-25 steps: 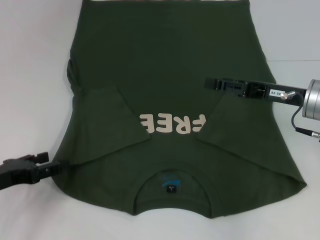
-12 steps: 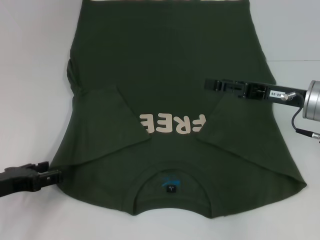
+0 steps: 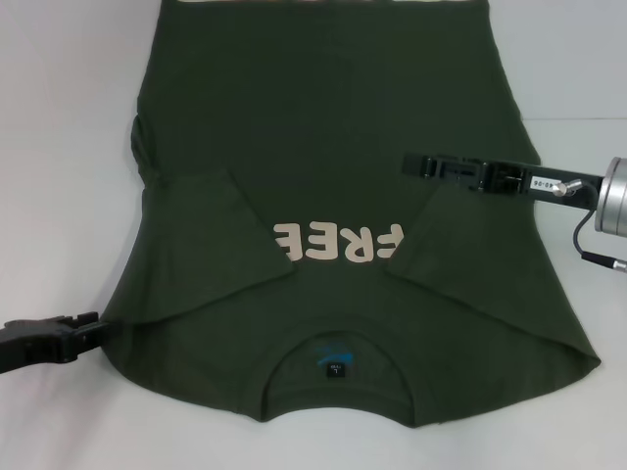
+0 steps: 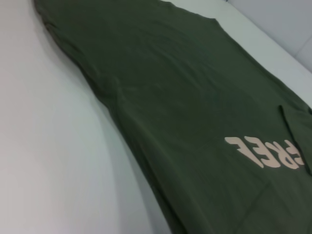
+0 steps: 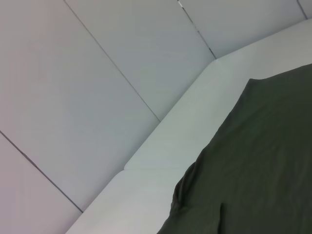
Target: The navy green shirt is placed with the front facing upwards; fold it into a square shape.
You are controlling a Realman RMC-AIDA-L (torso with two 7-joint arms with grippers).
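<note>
The navy green shirt [image 3: 323,147] lies flat on the white table [image 3: 59,147], front up, with its collar and blue neck label [image 3: 335,370] nearest me. Both sleeves are folded in over the chest, the left one [image 3: 201,245] and the right one [image 3: 460,264]. They cover the ends of the cream lettering [image 3: 338,243]. My left gripper [image 3: 90,328] sits low at the shirt's left shoulder edge, just off the cloth. My right gripper [image 3: 411,164] hovers over the shirt's right half, above the folded sleeve. The shirt and lettering [image 4: 268,152] also show in the left wrist view, and the shirt [image 5: 263,165] shows in the right wrist view.
The shirt's hem stops short of the table's far edge [image 3: 323,3]. White table shows on both sides of the shirt. Pale wall panels [image 5: 97,73] stand behind the table in the right wrist view.
My left gripper has come down a little at the shirt's shoulder edge. My right gripper has barely shifted. The shirt lies the same.
</note>
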